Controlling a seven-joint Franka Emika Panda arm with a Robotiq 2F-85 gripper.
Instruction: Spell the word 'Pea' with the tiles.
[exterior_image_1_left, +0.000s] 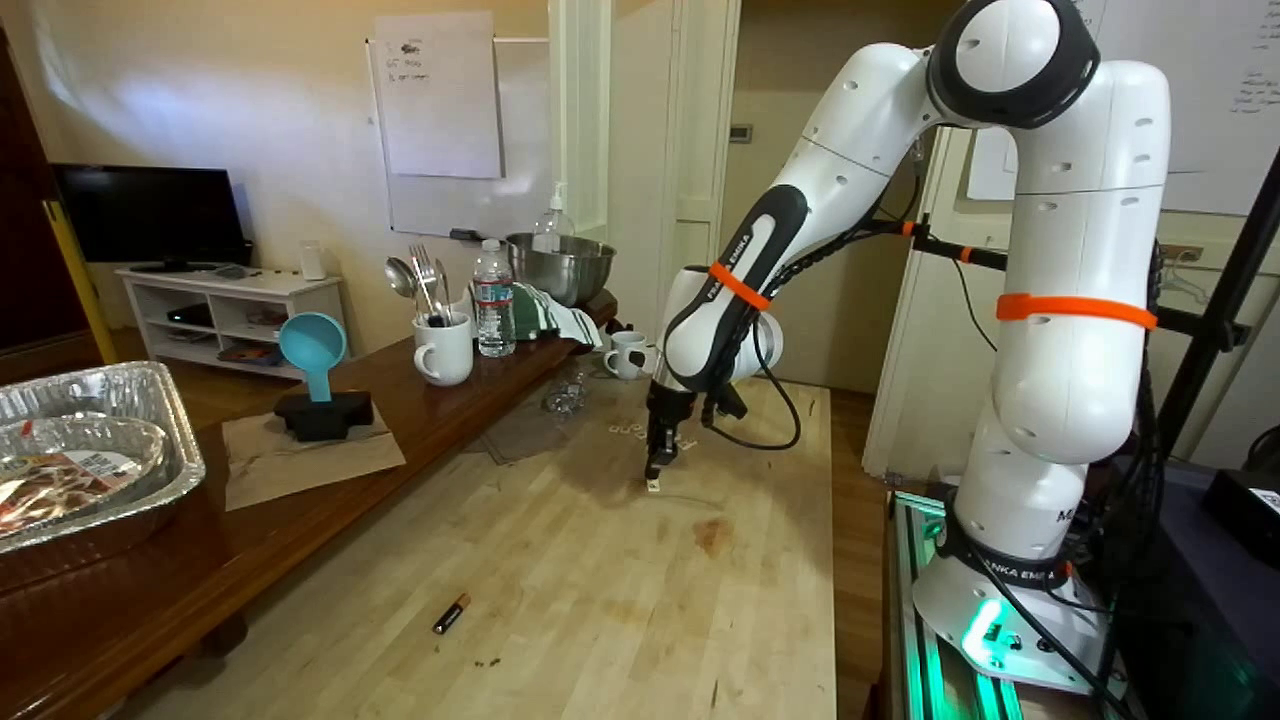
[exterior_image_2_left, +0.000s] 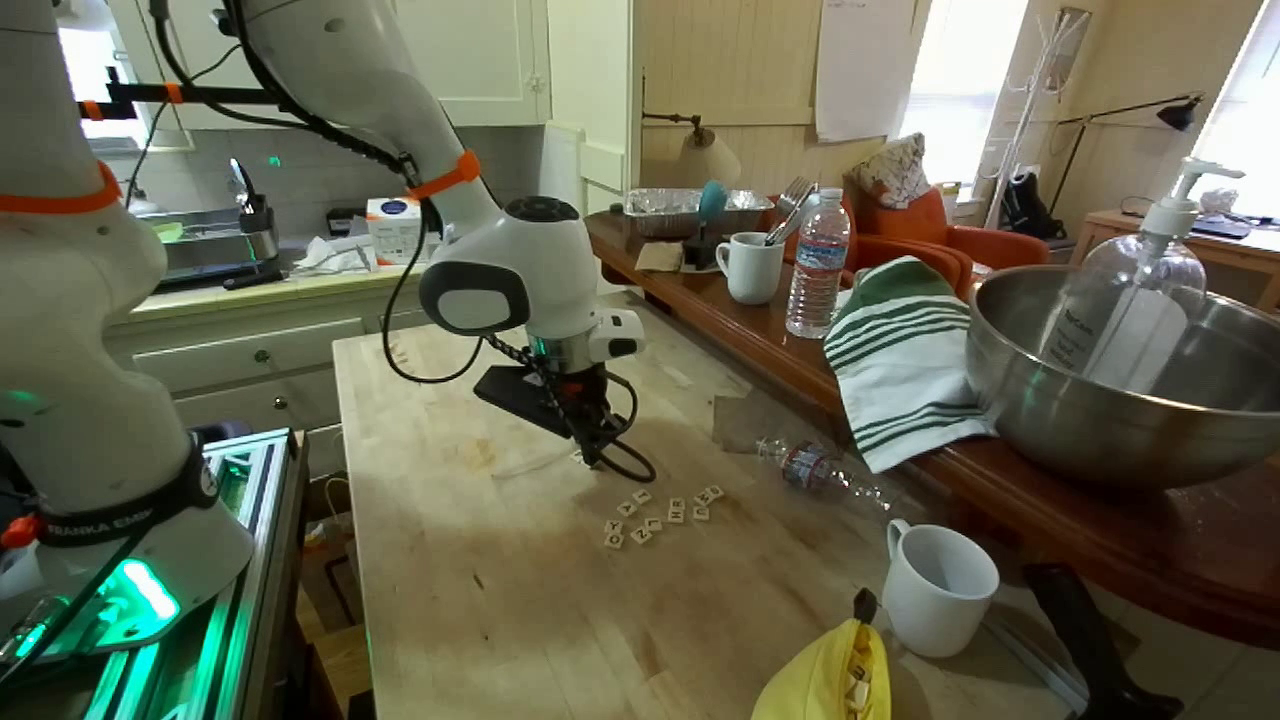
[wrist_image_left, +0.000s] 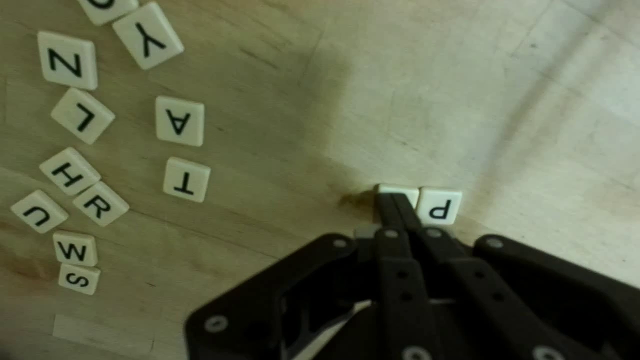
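In the wrist view my gripper (wrist_image_left: 393, 196) is shut, its fingertips together with no gap. The tips lie over a cream tile (wrist_image_left: 411, 191) and hide its letter; I cannot tell whether they touch it. The P tile (wrist_image_left: 440, 206) lies flat right beside that covered tile, edge to edge. The A tile (wrist_image_left: 180, 121) and T tile (wrist_image_left: 186, 180) lie to the left. Farther left are several loose tiles, including the Y tile (wrist_image_left: 148, 36) and R tile (wrist_image_left: 101, 203). My gripper is low at the tabletop in both exterior views (exterior_image_1_left: 655, 465) (exterior_image_2_left: 590, 450).
The wooden table (exterior_image_1_left: 600, 600) bears a battery (exterior_image_1_left: 451, 613), a crushed bottle (exterior_image_2_left: 820, 470), a white mug (exterior_image_2_left: 938, 590) and a yellow pouch (exterior_image_2_left: 815, 680). A raised brown counter (exterior_image_1_left: 400, 440) with a mug of cutlery (exterior_image_1_left: 445, 350) and a steel bowl (exterior_image_2_left: 1120, 430) borders one side.
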